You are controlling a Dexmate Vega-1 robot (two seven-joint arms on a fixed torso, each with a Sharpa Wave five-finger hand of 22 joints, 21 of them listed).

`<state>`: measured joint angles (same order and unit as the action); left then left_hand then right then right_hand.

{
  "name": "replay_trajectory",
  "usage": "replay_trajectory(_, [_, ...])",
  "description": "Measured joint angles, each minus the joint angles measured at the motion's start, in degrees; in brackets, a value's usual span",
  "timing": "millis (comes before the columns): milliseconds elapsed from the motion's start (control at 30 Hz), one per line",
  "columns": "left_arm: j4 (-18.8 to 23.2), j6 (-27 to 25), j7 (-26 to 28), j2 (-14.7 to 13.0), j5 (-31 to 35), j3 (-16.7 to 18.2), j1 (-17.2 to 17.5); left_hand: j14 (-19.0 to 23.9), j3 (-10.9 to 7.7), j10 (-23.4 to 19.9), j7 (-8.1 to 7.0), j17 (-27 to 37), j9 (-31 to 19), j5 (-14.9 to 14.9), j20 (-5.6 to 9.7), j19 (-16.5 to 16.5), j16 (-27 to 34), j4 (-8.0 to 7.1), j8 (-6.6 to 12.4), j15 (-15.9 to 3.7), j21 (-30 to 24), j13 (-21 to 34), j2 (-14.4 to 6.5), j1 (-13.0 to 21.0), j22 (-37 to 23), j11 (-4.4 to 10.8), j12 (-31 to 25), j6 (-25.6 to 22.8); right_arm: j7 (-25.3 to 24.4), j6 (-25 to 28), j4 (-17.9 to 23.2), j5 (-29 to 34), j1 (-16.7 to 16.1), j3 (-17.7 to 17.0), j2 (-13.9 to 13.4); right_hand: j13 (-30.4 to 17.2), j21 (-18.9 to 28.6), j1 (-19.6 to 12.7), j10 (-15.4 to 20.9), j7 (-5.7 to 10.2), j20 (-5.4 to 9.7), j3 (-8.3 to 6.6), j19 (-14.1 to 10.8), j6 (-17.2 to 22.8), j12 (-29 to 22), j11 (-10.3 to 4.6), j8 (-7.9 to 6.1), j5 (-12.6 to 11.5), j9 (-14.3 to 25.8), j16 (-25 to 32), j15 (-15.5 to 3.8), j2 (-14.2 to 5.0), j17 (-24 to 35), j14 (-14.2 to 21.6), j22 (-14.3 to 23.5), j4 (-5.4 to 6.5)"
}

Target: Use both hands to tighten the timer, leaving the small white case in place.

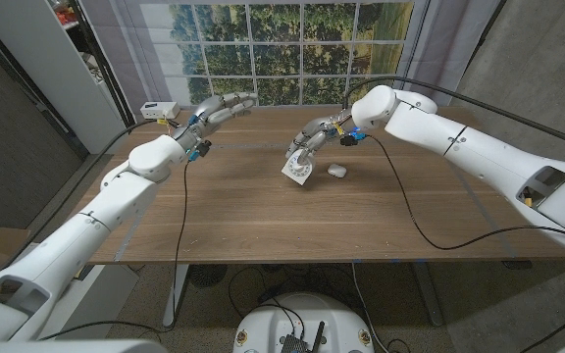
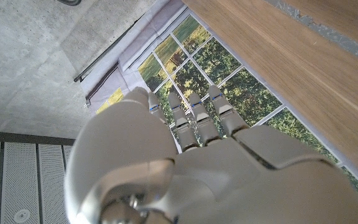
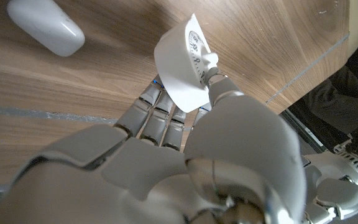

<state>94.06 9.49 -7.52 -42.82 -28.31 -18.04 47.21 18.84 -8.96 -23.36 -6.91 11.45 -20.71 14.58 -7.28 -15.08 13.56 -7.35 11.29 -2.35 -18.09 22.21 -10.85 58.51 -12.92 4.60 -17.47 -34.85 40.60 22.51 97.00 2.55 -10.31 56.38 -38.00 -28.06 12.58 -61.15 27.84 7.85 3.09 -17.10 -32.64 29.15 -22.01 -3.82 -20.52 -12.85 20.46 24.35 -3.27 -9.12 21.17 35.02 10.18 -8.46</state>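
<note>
Two white robot arms reach in over the long brown wooden table point(image 1: 263, 211), one from each near corner. On the far left, near the table's back edge, a small white box with coloured buttons point(image 1: 158, 109) sits beside a black cable. Next comes the left hand point(image 1: 222, 108), raised above the table's far left part with its fingers stretched out straight and slightly apart, grasping nothing; the left wrist view shows the same extended fingers point(image 2: 194, 118) pointing toward the window picture of green trees point(image 2: 229, 74) behind the table. Toward the middle, the round white plastic timer with a dial face point(image 1: 297, 169) is tilted in the air above the tabletop, held by the right hand point(image 1: 312, 137), which comes down on it from above. In the right wrist view the timer point(image 3: 182, 65) is pinched between the thumb on its dial side and the fingers point(image 3: 157, 112) behind it. Just beside the timer, to its right and apart from it, the small white oval case point(image 1: 336, 171) lies on the wood. A black cable trails from the right arm across the table's right half.
</note>
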Motion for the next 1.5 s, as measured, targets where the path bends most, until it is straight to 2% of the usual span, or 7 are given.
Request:
replay_trajectory(500, [-0.9,0.5,2.1,0.4,-1.3,-1.3,1.0,-0.5,-0.80,-0.2,0.29,0.0,0.3,-1.1,-0.52,0.5,-0.9,-0.31,0.00,0.00,0.0,0.2,0.2,-0.8,0.0,-0.18,0.0,-0.3,0.9,0.4,2.1,16.7,0.6,6.1,2.1,0.0,-0.7,0.0,-0.3,0.24,-0.12,0.05,1.4,0.7,0.2,-0.29,0.00,0.0,0.0,-0.4,-0.05,0.00,0.0,-0.4,0.0,0.05])
replay_trajectory(633, [-1.0,0.5,2.5,0.6,-1.2,-1.7,0.7,-0.4,-0.96,-0.2,0.46,0.0,0.3,-1.3,-0.51,0.5,-0.9,-0.14,0.00,0.00,0.0,0.3,0.2,-0.8,0.0,-0.18,0.0,-0.1,1.8,0.4,1.7,19.7,0.6,6.9,2.8,-0.2,-0.7,0.0,-0.3,2.52,-0.10,0.31,1.8,1.7,0.7,-0.29,0.00,0.0,0.0,-0.6,0.11,0.04,0.2,-1.1,0.0,0.31])
replay_trajectory(800, [-1.2,0.4,3.0,0.9,-0.9,-2.2,0.4,-1.1,-1.27,-0.2,0.56,0.0,0.5,-1.5,-0.72,0.7,-1.1,-0.16,0.00,0.01,0.0,0.3,0.2,-0.8,0.0,-0.18,0.0,-0.1,3.1,0.3,0.8,22.5,0.8,7.6,3.8,-0.2,-0.7,0.4,-0.6,3.73,-0.20,0.68,2.5,3.1,1.1,-0.62,0.01,0.0,-0.4,-0.8,0.15,0.37,0.8,-2.1,0.0,0.17])
replay_trajectory(1000, [-1.2,-0.1,3.7,1.2,-0.6,-2.7,0.2,-1.1,-1.65,-0.2,0.56,0.0,0.5,-2.0,-0.93,0.9,-1.3,-0.07,0.00,-0.01,0.0,0.3,0.2,-0.8,0.0,-0.18,0.0,-0.1,4.6,-0.3,-0.1,24.3,0.9,7.9,4.7,-0.2,-0.9,1.4,-3.1,1.42,-0.34,2.09,4.0,0.1,2.6,-0.19,2.36,0.4,-1.1,-1.7,0.45,1.39,1.3,-6.0,0.0,0.67])
replay_trajectory(1133, [-1.2,-0.5,4.3,1.4,-0.4,-2.9,0.0,-1.1,-1.64,-0.2,0.56,0.0,0.8,-2.0,-1.23,1.2,-1.3,-0.07,0.00,-0.01,0.0,0.3,0.5,-1.1,0.0,-0.18,0.0,-0.1,5.4,-0.4,-0.1,24.9,1.0,7.7,4.9,-0.2,-1.4,2.4,-4.4,1.98,-0.62,3.15,6.1,-3.1,3.5,0.03,4.36,0.9,-1.6,-2.2,0.60,2.36,2.2,-9.3,0.1,0.73])
replay_trajectory(1300, [-1.2,-0.8,4.5,1.5,-0.3,-3.1,-0.6,-1.7,-1.90,-0.2,0.56,0.0,0.8,-2.3,-1.28,1.4,-1.5,0.18,0.00,-0.01,0.0,0.3,0.6,-1.2,0.0,-0.18,0.0,-0.1,8.0,0.1,1.3,25.6,1.4,6.5,4.9,0.1,-1.4,3.4,-9.2,2.54,-2.19,4.17,7.7,-6.9,6.1,0.32,6.79,1.3,-2.5,-3.1,0.74,2.95,2.6,-12.6,0.1,0.80])
replay_trajectory(1500, [-2.4,-0.7,4.0,1.7,-0.3,-3.5,-1.3,-2.1,-2.05,0.3,0.56,0.0,1.1,-2.5,-1.50,2.0,-1.7,0.33,0.00,-0.02,0.0,0.3,0.8,-1.4,0.0,-0.20,0.4,-0.1,9.3,2.0,2.4,24.7,1.4,5.1,4.9,0.7,-1.6,4.8,-13.6,2.45,-3.64,5.06,9.8,-10.5,8.5,0.99,8.58,1.3,-3.3,-4.1,0.90,3.31,2.6,-16.2,0.1,1.08])
